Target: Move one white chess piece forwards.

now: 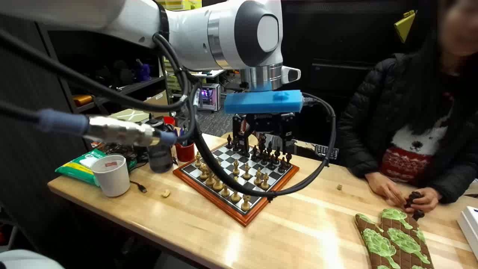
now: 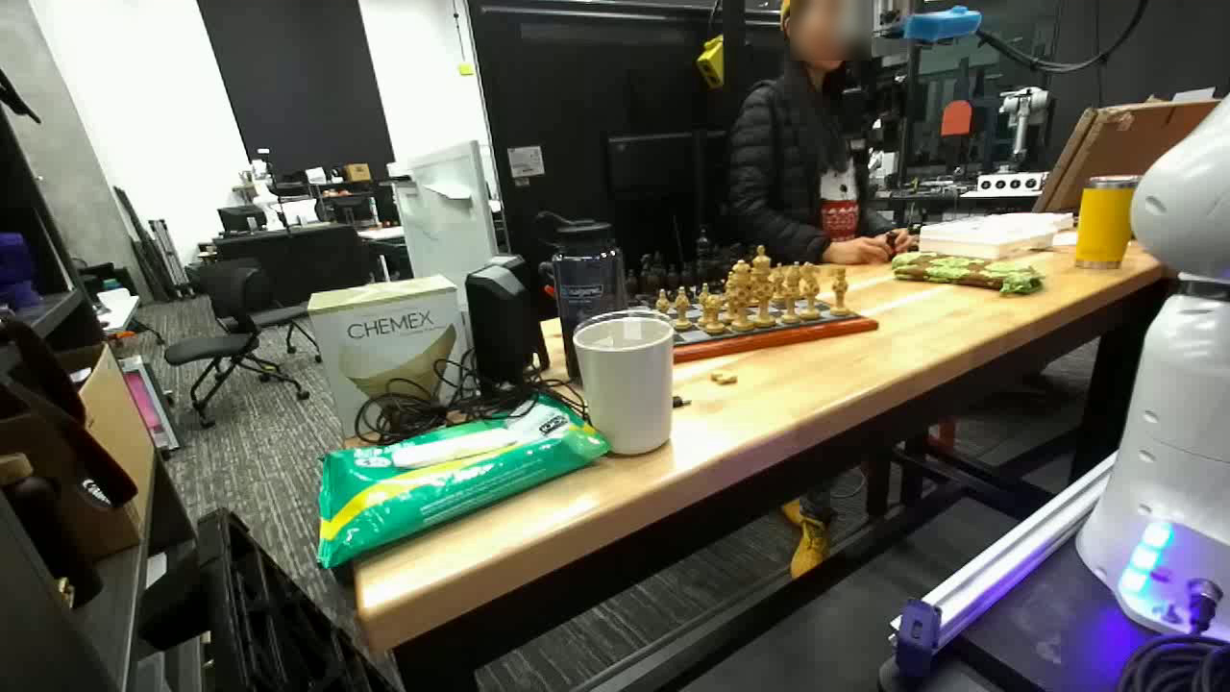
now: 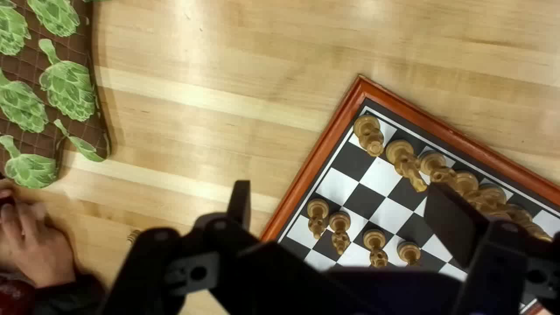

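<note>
The chess board (image 1: 244, 218) with a red-brown wooden frame lies on the table. It also shows in the wrist view (image 3: 437, 129). The white pieces are light tan wood. Several stand along one edge, such as a corner piece (image 3: 368, 133). Several stand farther in, such as a pawn-like piece (image 3: 317, 218) beside another tan piece (image 3: 340, 232). The dark pieces (image 1: 269, 149) stand on the opposite side. My gripper (image 1: 266, 147) is open and empty above the board. In the wrist view its fingers (image 3: 348, 210) spread on either side of tan pieces, some partly hidden. The fingers are within both exterior views.
A white mug (image 1: 111, 175), green wipes pack (image 1: 76, 168), dark bottle (image 2: 588, 279) and red cup (image 1: 185, 151) stand beside the board. An oven mitt (image 1: 397, 239) and a seated person (image 1: 407, 130) holding dark pieces are opposite. A black cable (image 1: 298, 190) loops before the board.
</note>
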`<action>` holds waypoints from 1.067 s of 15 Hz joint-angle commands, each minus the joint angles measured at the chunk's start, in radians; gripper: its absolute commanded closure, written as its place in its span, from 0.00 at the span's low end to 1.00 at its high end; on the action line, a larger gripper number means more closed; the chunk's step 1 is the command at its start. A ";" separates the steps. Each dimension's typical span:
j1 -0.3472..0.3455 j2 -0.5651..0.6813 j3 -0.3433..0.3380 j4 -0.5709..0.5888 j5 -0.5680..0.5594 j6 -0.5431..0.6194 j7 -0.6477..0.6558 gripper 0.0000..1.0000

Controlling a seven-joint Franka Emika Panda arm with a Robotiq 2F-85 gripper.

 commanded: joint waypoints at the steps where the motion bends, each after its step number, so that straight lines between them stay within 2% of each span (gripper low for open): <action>1: 0.000 0.001 0.000 0.003 0.000 -0.003 0.000 0.00; 9: 0.022 0.057 0.001 0.021 0.028 0.006 -0.021 0.00; 16: 0.033 0.188 -0.001 0.052 0.078 0.148 -0.017 0.00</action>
